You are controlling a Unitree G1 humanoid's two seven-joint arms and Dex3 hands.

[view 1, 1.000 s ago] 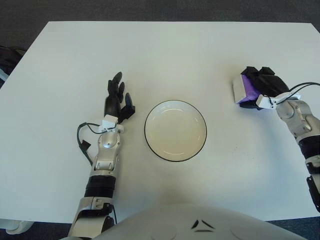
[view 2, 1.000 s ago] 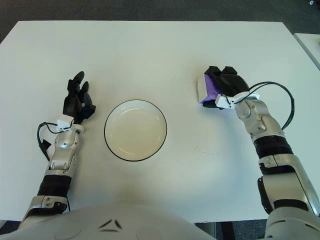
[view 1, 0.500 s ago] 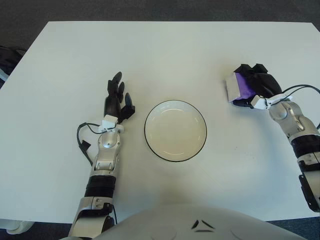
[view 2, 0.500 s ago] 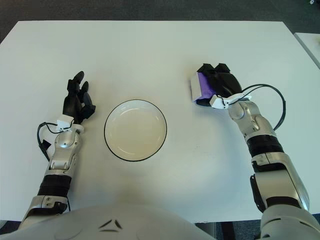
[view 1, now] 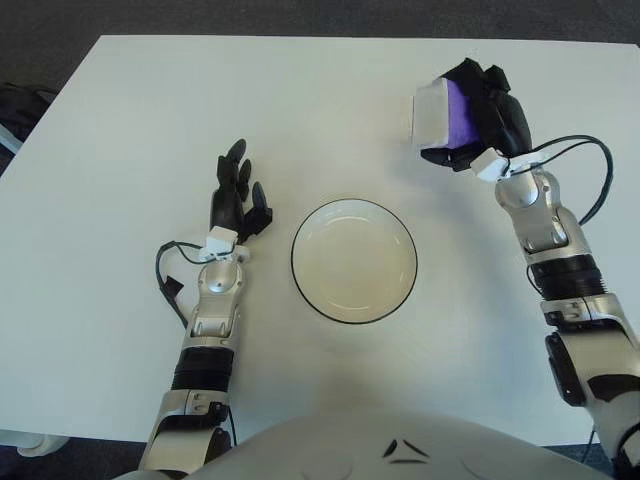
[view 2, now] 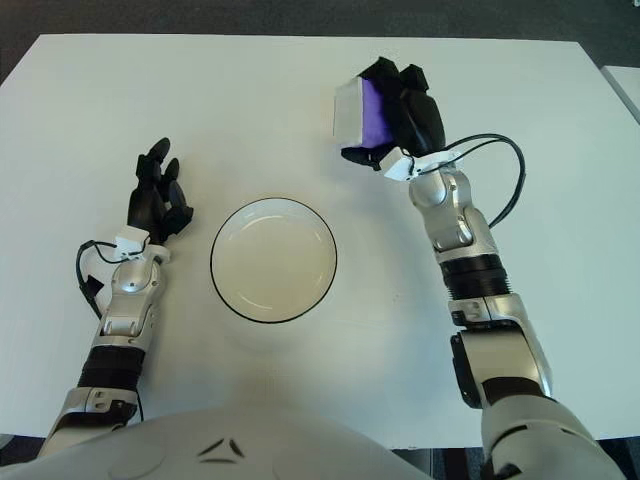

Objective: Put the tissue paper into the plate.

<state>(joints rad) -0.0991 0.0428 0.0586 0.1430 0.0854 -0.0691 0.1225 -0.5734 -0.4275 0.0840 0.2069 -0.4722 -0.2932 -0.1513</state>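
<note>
The tissue pack (view 1: 440,114), a small purple packet with a white end face, is held up off the bench (view 1: 120,120) in the right hand (view 1: 485,115). The black fingers (view 2: 412,96) are curled around the packet from its right side and back, so the white end faces left, toward the middle of the bench. The packet sits above and to the right of the plate (view 1: 354,260), near it but not over it; bare white bench shows between the two.

The plate is a round, shallow white dish with a thin dark rim. It lies flat on the bench in front of the robot's body, roughly midway between the two arms, and holds nothing.

The right forearm runs up from the lower right corner toward the packet, silver at the wrist and black-banded lower down, with a thin black cable looping out beside the wrist.

The left hand (view 1: 233,203) rests on the bench just left of the plate, apart from its rim. Its black fingers (view 2: 160,170) are stretched out fairly straight, pointing away from the robot, loosely spread and holding nothing. A black cable curls beside the left wrist.

The bench is a plain white rectangular top, with dark floor showing beyond its far edge and corners.
</note>
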